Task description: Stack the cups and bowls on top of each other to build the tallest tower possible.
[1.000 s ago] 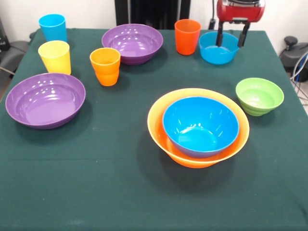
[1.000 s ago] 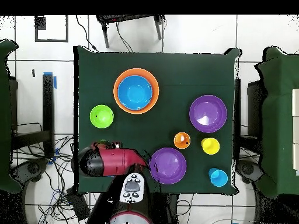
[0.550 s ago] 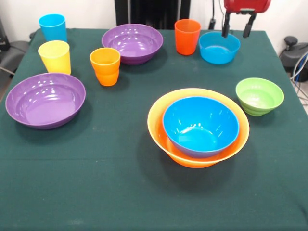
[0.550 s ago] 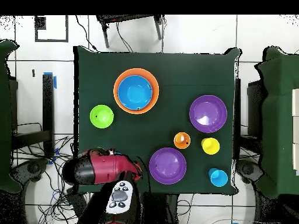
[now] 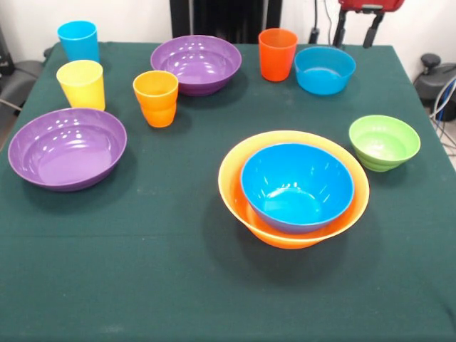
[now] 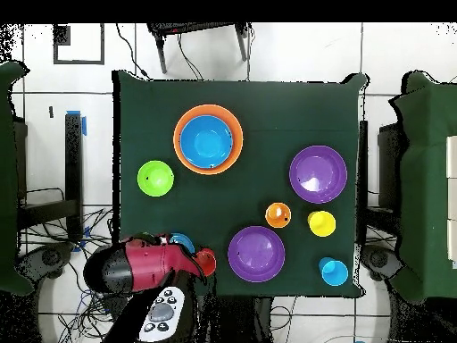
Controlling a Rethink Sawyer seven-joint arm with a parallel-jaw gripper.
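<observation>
At the far right of the table [image 5: 178, 285], in the front view, the gripper [image 5: 354, 30] hangs above and behind the translucent light blue bowl [image 5: 325, 70]. Its two fingers stand apart and hold nothing. A second ago the fingers were above this bowl; now the arm has gone back, and the bowl stands in the same place. So it seems no grasp was made, and this bowl is not yet picked up.

For the task, the tower is only two pieces: the deep blue bowl [image 5: 297, 187] sits inside the large orange bowl [image 5: 293, 189], near the middle of the table. The other things are single and apart: two purple bowls [image 5: 67, 148] [image 5: 196, 64], the small green bowl [image 5: 384, 142], and the four cups, light blue [image 5: 78, 40], yellow [image 5: 81, 84], orange [image 5: 156, 98] and red-orange [image 5: 277, 54]. I judge that most of the stacking remains.

No brand, label or writing can be read on any of these things.
</observation>
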